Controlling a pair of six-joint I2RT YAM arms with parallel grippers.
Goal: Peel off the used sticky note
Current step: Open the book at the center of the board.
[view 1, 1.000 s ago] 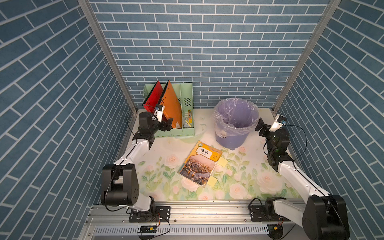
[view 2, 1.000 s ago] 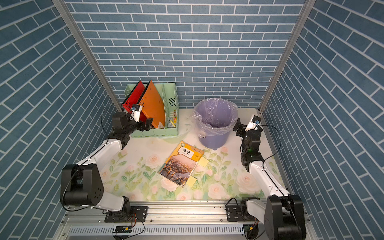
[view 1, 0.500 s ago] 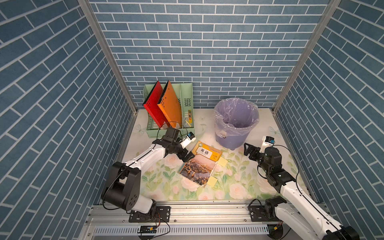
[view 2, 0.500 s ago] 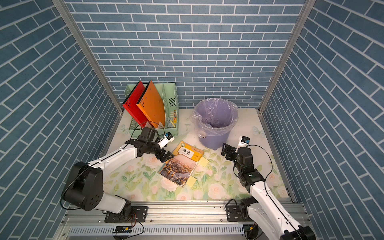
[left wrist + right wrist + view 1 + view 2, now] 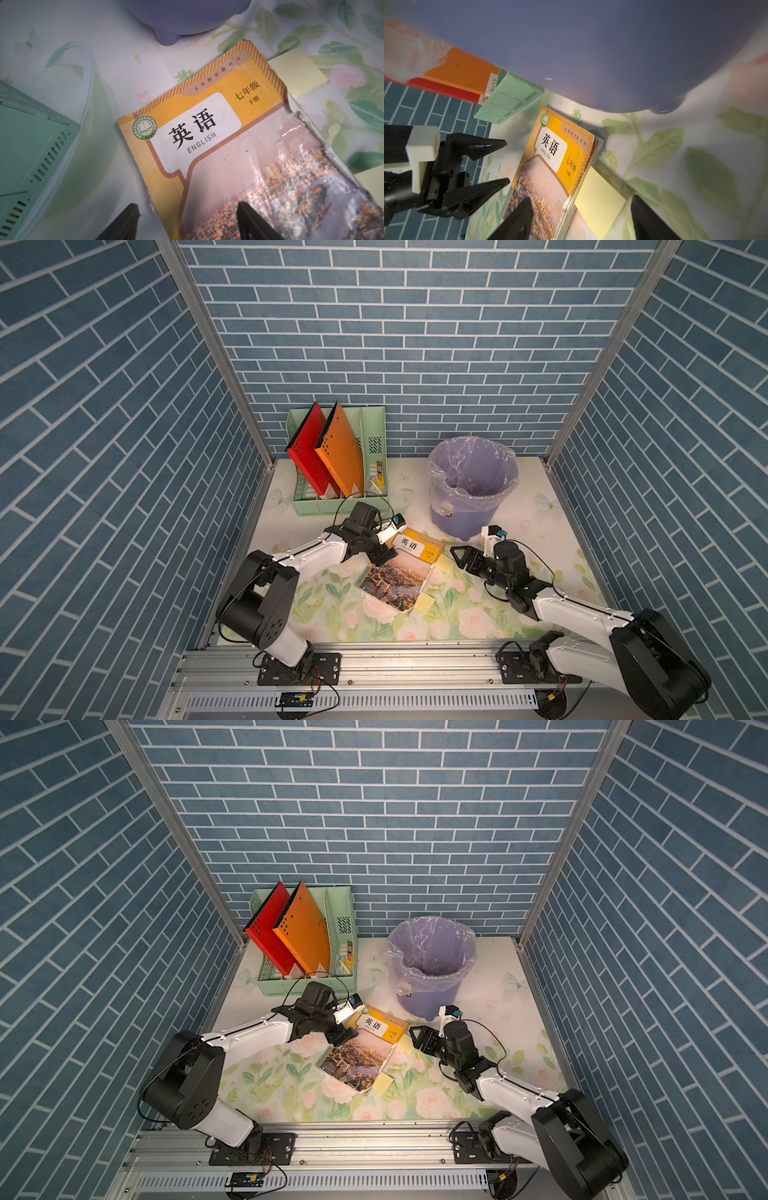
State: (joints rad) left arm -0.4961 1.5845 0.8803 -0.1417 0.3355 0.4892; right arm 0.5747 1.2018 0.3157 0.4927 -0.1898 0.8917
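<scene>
My right end effector (image 5: 456,558) stands jaws apart beside the book (image 5: 395,580). The sticky note (image 5: 444,564) looks flimsy, so I'd pinch its free corner.

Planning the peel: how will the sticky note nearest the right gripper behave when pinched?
Probably floppy and light: the sticky note is thin paper lying flat. One edge runs under the textbook, so it likely resists there. The textbook might shift along.
</scene>
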